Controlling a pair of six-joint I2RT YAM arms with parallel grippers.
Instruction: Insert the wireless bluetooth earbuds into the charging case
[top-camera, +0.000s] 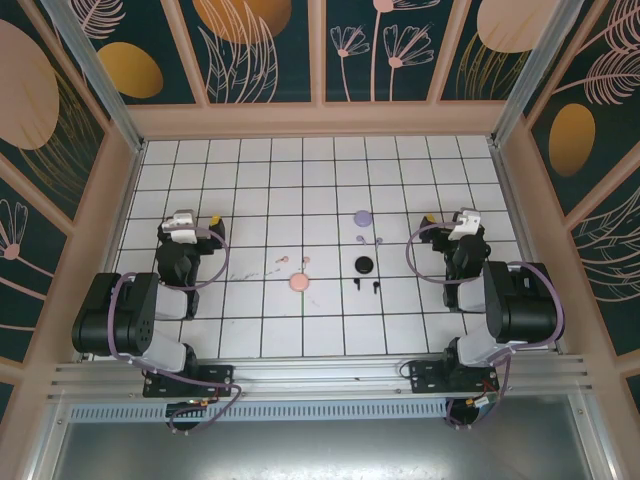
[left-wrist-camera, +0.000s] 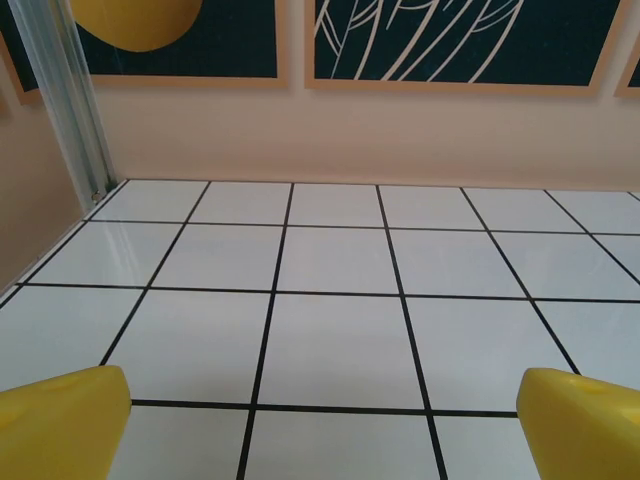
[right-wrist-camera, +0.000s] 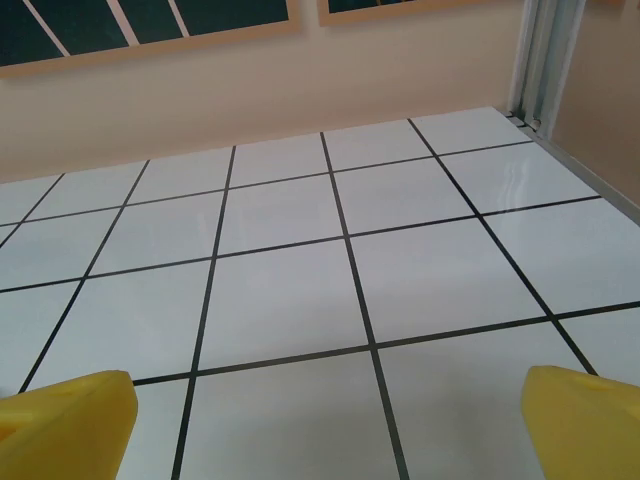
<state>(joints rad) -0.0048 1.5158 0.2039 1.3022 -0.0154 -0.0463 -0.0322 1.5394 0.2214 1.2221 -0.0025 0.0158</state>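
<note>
I have the left gripper (top-camera: 190, 222) and right gripper (top-camera: 452, 221) both wide open and empty, the pink earbuds (top-camera: 284, 260) lying mid-frame nearer the left one, the lavender earbuds (top-camera: 360, 240) and black earbuds (top-camera: 357, 286) nearer the right.

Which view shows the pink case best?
Top external: the pink case lies in plain sight on the tiled table. Both wrist views face bare tiles and the back wall past their yellow fingertips.

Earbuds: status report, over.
Left gripper open, empty. Right gripper open, empty. Six earbuds loose on the table beside three round cases, none inserted. No obstruction seen.
</note>
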